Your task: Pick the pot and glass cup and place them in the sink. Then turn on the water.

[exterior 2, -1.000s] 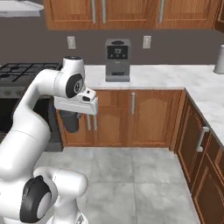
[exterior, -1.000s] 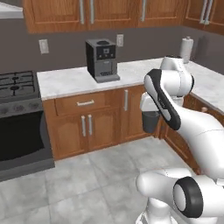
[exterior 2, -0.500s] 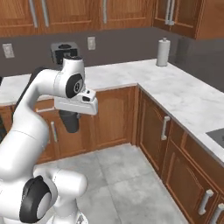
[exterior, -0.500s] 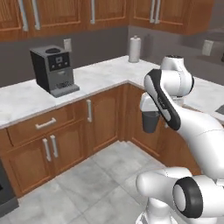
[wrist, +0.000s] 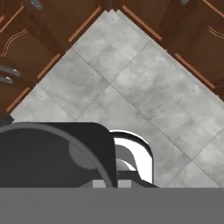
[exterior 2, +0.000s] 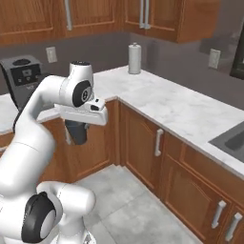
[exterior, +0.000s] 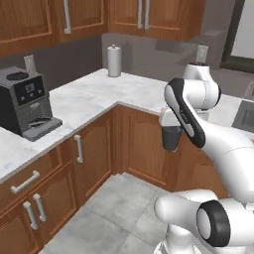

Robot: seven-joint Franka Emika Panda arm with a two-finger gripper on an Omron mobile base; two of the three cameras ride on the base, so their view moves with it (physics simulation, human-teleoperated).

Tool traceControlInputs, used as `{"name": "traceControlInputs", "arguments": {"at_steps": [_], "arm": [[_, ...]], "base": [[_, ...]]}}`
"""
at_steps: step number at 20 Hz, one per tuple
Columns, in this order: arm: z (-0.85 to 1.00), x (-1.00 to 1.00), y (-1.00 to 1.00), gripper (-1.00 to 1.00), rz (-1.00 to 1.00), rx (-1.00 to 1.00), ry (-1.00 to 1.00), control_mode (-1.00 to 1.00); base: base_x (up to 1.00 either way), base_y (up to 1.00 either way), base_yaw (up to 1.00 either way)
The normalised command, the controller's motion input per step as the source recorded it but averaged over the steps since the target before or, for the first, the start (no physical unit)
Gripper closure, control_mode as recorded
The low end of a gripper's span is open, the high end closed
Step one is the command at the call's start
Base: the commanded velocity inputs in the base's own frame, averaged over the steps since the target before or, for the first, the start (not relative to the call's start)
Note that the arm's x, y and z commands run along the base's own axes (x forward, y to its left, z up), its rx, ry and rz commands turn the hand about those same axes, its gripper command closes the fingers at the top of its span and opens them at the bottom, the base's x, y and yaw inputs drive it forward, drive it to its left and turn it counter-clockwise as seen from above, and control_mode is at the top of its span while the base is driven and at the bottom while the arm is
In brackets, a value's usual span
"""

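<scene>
Dark grey and slightly tapered, the cup [exterior: 171,137] hangs upright under the gripper [exterior: 171,128], which is clamped on its rim with the jaws drawn narrow. It is held in the air in front of the wooden cabinets [exterior: 134,144], below the level of the counter [exterior: 94,96] and well above the tiled floor [exterior: 119,198]. From the right base view the cup [exterior 2: 77,131] shows beneath the white hand, again clear of the cabinet doors behind it. In the hand view the cup [wrist: 52,153] is seen from above as a dark round mouth close under the camera, with grey floor tiles [wrist: 131,78] beyond and the cabinet corner at the top.

A corner of the sink [exterior 2: 231,138] shows at the right edge of the right base view, set in the white marble, well apart from the cup. What is likely the same basin shows as a dark patch [exterior: 245,115] at the right edge of the left base view, though too little is visible to be sure. A paper towel roll [exterior: 114,61] stands upright on the counter near the back wall. A coffee machine [exterior: 26,101] sits on the counter's left stretch.
</scene>
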Motion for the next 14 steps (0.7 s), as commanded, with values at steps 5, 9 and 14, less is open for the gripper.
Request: {"name": "traceControlInputs", "arguments": {"at_steps": [5,9,14], "arm": [[0.0,0.0,0.0,1.0,0.0,0.0,0.0,1.0],[0.0,0.0,0.0,1.0,0.0,0.0,0.0,1.0],[0.0,0.0,0.0,1.0,0.0,0.0,0.0,1.0]], "base": [[0.5,0.56,-0.52],[0.44,0.11,-0.4],[0.27,-0.4,-0.28]]}}
